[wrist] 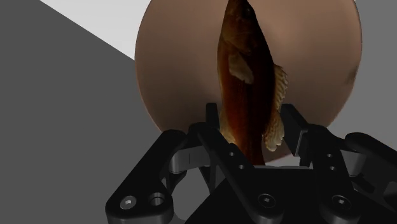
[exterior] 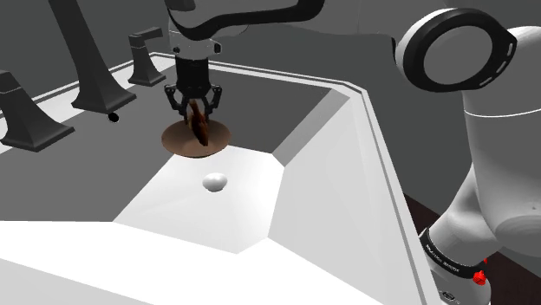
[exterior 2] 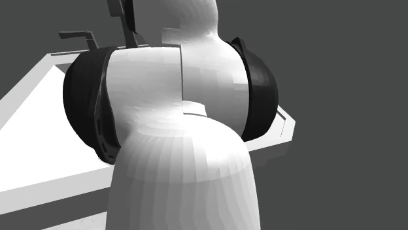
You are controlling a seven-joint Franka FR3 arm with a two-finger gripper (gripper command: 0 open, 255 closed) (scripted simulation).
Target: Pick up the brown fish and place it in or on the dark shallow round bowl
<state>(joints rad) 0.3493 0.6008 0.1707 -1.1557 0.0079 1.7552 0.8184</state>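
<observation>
One brown fish [wrist: 245, 95] vertical between fingers [wrist: 296, 125]; head down toward bowl [wrist: 175, 63]

The fish [wrist: 245, 76] has glossy dark brown skin with a fine scale texture and paler, ribbed fins. The bowl [wrist: 178, 70] is smooth, a brown with a soft sheen. The gripper [wrist: 252, 124] is black, with a dull sheen along its edges and small screw heads. The sink [exterior: 321, 173] is plain white, smooth and matt; the arm [exterior: 507, 130] is smooth white with dark glossy joints
</observation>
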